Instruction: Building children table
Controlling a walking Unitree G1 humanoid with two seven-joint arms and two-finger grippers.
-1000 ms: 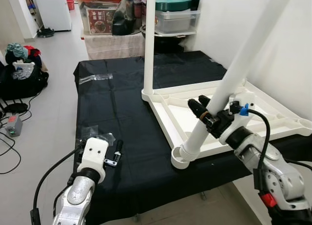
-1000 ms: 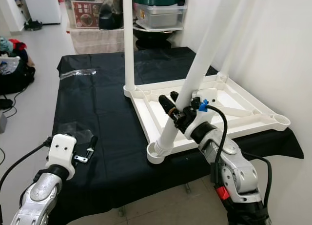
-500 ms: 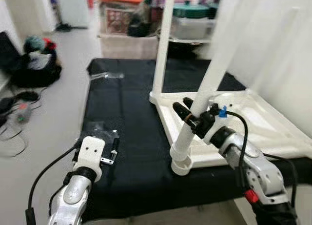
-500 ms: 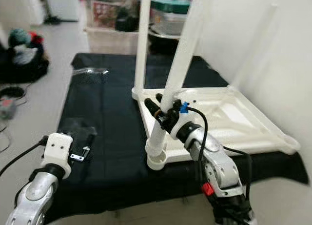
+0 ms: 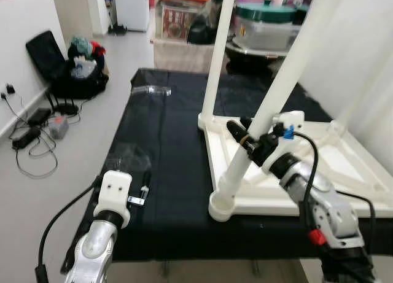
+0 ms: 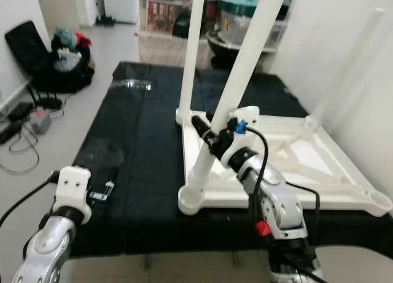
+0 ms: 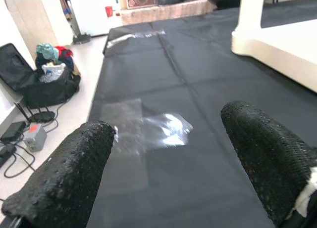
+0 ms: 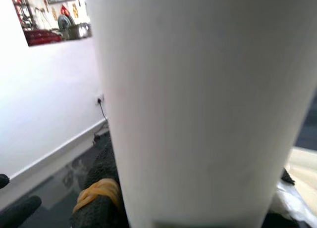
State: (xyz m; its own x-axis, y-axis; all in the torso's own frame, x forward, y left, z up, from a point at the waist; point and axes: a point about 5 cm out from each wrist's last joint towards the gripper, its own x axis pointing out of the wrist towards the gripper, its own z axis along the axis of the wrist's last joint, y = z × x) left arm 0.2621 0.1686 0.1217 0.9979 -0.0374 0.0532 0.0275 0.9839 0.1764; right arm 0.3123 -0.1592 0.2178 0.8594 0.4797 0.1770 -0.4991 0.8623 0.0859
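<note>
The right gripper (image 5: 245, 132) is clamping a white cylindrical plastic table leg (image 5: 265, 111), which is leaning in the near-left corner socket of the upturned white plastic tabletop (image 5: 344, 166) on the black cloth-covered table (image 5: 172, 148). A second white upright leg (image 5: 219, 53) is standing at the tabletop's far-left corner. The left gripper (image 7: 168, 154) is hanging open over a clear plastic bag (image 7: 148, 129) near the table's left edge.

Bright, even indoor light; head views slightly blurred, wrist close-ups fairly sharp.
</note>
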